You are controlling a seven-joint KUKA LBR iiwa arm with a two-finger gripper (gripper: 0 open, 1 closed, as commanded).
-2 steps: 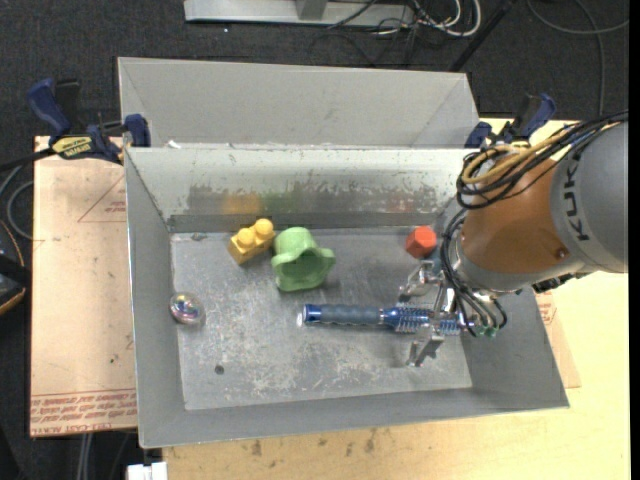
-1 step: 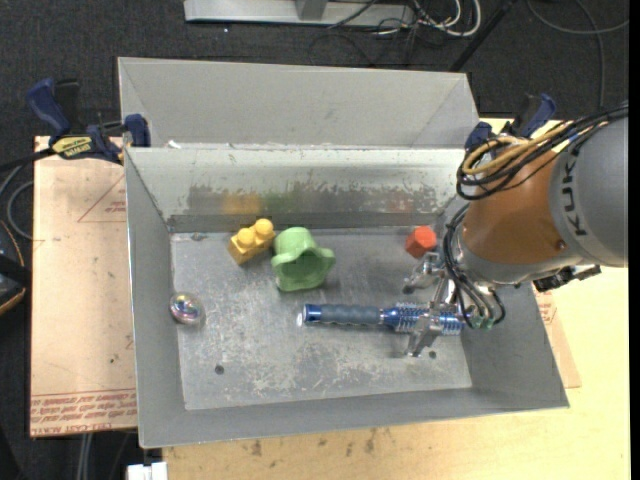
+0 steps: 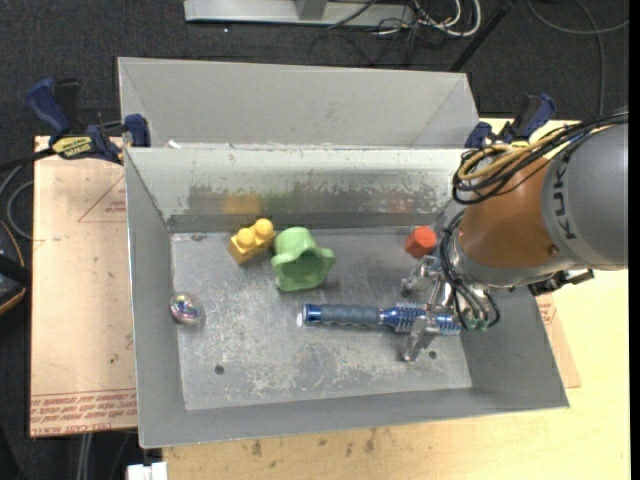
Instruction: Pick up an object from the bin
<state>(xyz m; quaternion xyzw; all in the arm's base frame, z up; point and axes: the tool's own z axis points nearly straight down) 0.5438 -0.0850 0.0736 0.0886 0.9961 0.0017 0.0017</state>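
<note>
Writing: the grey link of the arm [image 3: 590,198] carries dark lettering down its side. "KU" reads clearly; the rest I cannot make out. No readable labels on the things in the bin.

Count, bin [image 3: 300,373] contents, five loose things, one of each:
- 1 blue stick [image 3: 345,316], long and ribbed like a handle, lying flat and roughly left-right in the front right part of the floor.
- 1 green cup-like piece [image 3: 298,259], middle back, just above the stick's left end and apart from it.
- 1 yellow block [image 3: 251,239] with knobs on top, just left of the green piece, close to it; contact cannot be told.
- 1 red-orange block [image 3: 421,240], small, near the back wall on the right.
- 1 shiny ball [image 3: 186,310], alone at the left side, well apart from everything else.

Arm pose: enters from the right. The grey link sits high over the bin's right wall; the orange cover [image 3: 500,233] on the wrist hangs below it, with cables [image 3: 490,163] looped over the top. The wrist points down toward the floor.

Tool [image 3: 413,318]: low over the right end of the blue stick, fingers spread wide, one on the far side of the stick and one on the near side, gaps showing. The stick lies on the floor between them, not clamped.
</note>
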